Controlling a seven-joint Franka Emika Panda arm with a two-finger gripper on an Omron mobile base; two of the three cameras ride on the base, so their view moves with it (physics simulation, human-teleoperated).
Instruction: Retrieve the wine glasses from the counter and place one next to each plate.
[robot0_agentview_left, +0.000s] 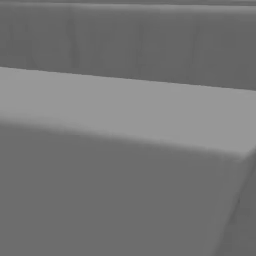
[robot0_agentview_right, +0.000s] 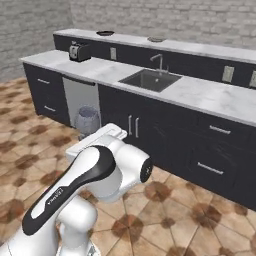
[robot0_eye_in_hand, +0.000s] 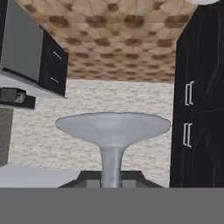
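One greyish translucent stemmed wine glass (robot0_eye_in_hand: 113, 131) is pinched by its thin stem in the closed gripper (robot0_eye_in_hand: 112, 180), its round foot spreading wide in the hand view, so I judge a glass is in transit and not yet set down. Two shallow dark-rimmed plates (robot0_agentview_right: 105, 33) rest on the raised ledge behind the white veined marble counter (robot0_agentview_right: 200, 95) over dark cabinets; placement beside them remains.

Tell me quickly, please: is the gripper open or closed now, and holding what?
Gripper: closed on the stem of a wine glass.
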